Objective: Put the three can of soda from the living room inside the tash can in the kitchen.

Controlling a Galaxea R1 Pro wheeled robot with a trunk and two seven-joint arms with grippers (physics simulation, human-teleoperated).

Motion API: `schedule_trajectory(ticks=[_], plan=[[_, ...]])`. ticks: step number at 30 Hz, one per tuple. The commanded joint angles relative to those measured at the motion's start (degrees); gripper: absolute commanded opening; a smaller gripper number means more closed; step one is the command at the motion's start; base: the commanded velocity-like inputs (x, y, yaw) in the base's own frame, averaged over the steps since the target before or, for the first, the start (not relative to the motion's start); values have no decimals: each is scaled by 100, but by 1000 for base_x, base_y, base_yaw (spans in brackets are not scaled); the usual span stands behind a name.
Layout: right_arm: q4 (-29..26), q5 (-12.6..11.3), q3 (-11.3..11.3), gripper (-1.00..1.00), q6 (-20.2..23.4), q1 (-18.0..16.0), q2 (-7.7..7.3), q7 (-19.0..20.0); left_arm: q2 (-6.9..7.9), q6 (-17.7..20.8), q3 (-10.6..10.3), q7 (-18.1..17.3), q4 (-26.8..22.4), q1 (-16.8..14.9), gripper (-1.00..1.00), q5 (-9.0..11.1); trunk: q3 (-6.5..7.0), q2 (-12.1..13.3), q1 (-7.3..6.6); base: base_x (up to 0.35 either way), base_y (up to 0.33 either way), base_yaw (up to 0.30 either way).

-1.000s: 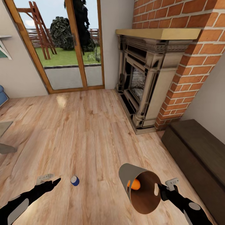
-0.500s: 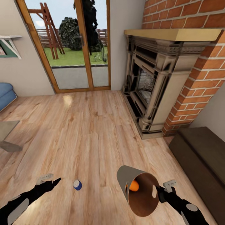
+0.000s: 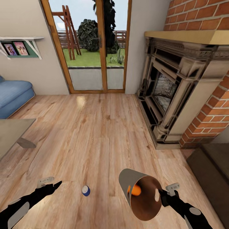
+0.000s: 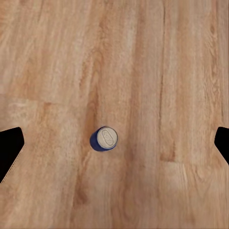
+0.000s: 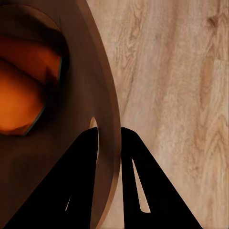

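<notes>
- Head view: a living room with a light wood plank floor (image 3: pixel 105 133). Glass doors (image 3: pixel 95 47) at the back look onto a garden, an ornate fireplace (image 3: pixel 171 95) set in red brick stands on the right, and a blue sofa (image 3: pixel 12 95) sits at the left edge.
- Head view: the right tool (image 3: pixel 165 192) grips the near rim of the trash can (image 3: pixel 140 194), which is tilted with its copper-brown inside facing the camera. An orange soda can (image 3: pixel 136 190) lies inside it.
- Head view: a dark blue soda can (image 3: pixel 85 190) with a silvery top stands upright on the floor between the two arms. The left tool (image 3: pixel 52 183) hangs near it, apart from it.
- Left wrist view: the blue can (image 4: pixel 104 138) is seen from above, upright on the planks (its pull tab is visible). The left tool's dark fingertips (image 4: pixel 9 148) sit at opposite edges, spread wide, holding nothing.
- Right wrist view: the right tool's two black fingers (image 5: pixel 81 181) are pressed onto the bin's thin wall (image 5: pixel 102 119), one inside and one outside, beside the oval handle hole. The orange can (image 5: pixel 24 90) glows deep within the bin.
</notes>
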Motion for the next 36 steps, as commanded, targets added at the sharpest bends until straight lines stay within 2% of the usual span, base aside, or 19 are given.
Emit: schedule_trajectory(ticks=[1,11,19,23,24,26,27,28,30,31,34,35,36], plan=[[-6,-67,0,-100,8,-3,1,47,0,0,-1,0,1,0,100,1,3,0,0,173,0,248],[55,-67,0,-100,8,-4,23,47,0,-2,-3,5,1,0,100,1,24,0,0,176,0,238],[68,-82,-5,-100,8,-7,35,47,0,-2,-3,10,1,0,100,-6,27,0,0,224,-84,60],[67,-137,-233,-100,12,-21,4,43,-11,6,-6,48,5,0,100,-6,27,0,0,120,-59,4],[68,-144,-350,-100,17,-37,-6,41,-37,20,-12,127,5,-2,100,-8,27,0,0,46,-23,2],[69,-146,-445,-100,23,-49,-11,40,-76,82,-24,262,-17,-6,100,-16,27,0,0,33,-16,1],[67,-148,-506,-100,29,-60,-8,40,-116,315,-33,436,-40,-27,100,-21,27,0,0,19,-9,1],[62,-144,-546,-100,46,-68,-2,36,-205,773,-40,723,-54,-127,100,-24,27,0,0,12,-6,0],[58,-137,-569,-100,61,-75,7,34,-337,1233,-50,1052,-51,-309,100,-29,27,0,0,9,-4,0],[56,-131,-579,-100,70,-80,15,32,-471,1650,-67,1390,-39,-588,100,-69,27,0,0,5,-2,0],[54,-124,-585,-100,79,-84,21,31,-628,2369,-113,1892,-10,-1042,100,-184,27,0,0,3,-2,0],[54,-123,-585,-100,84,-85,23,30,-750,2875,-135,2165,29,-1275,100,-263,27,0,0,2,-1,0],[53,-122,-585,-100,86,-86,24,30,-830,3075,-147,2270,55,-1366,100,-298,27,0,0,1,-1,0]])
